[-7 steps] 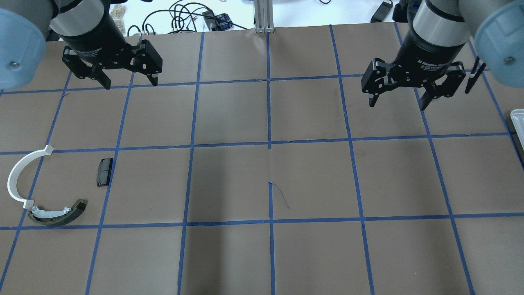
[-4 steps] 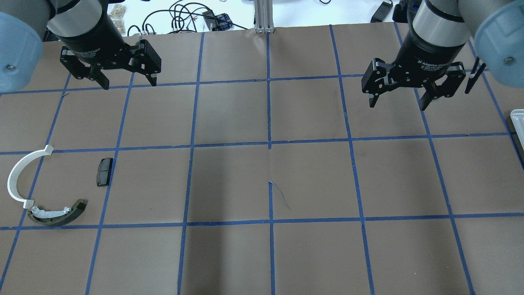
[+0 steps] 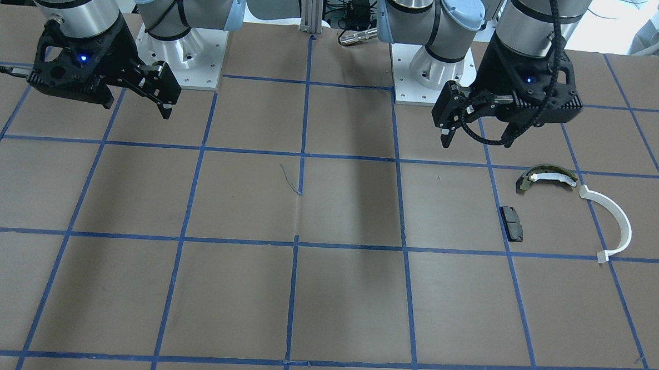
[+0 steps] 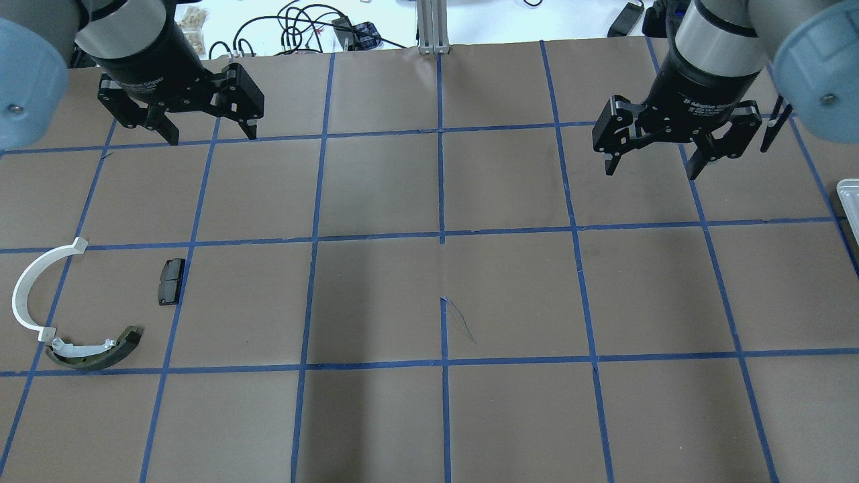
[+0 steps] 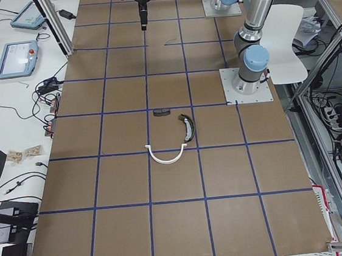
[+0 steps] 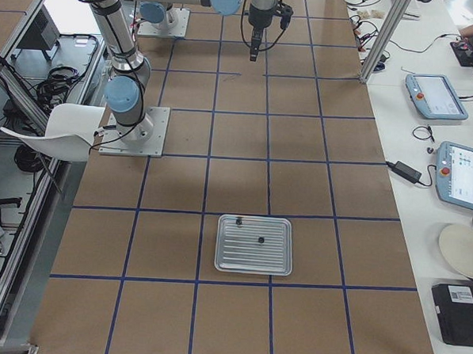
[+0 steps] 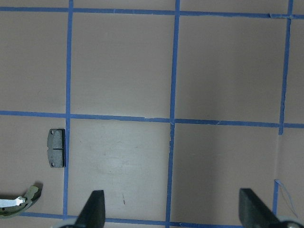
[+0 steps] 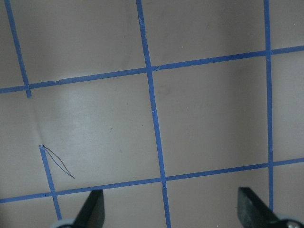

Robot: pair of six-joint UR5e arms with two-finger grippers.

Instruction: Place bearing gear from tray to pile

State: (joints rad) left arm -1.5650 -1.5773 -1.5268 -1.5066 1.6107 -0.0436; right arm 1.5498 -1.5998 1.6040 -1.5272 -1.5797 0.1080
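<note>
The pile lies at the left in the overhead view: a white half-ring [image 4: 27, 288], an olive-and-white curved shoe [image 4: 94, 352] and a flat black pad [image 4: 171, 282]. The silver tray [image 6: 253, 261] shows in the exterior right view with two small dark parts [image 6: 260, 240] in it. They are too small to tell which is the bearing gear. My left gripper [image 4: 213, 137] is open and empty, high over the far left of the table. My right gripper [image 4: 651, 173] is open and empty at the far right, well away from the tray edge [image 4: 849, 194].
The table is brown paper with a blue tape grid. Cables and small items lie beyond its far edge [image 4: 302, 27]. The left wrist view shows the pad [image 7: 57, 154] and the shoe's end [image 7: 19, 206] below the gripper.
My left gripper has barely moved. The right gripper has barely moved. The pile parts have not moved.
</note>
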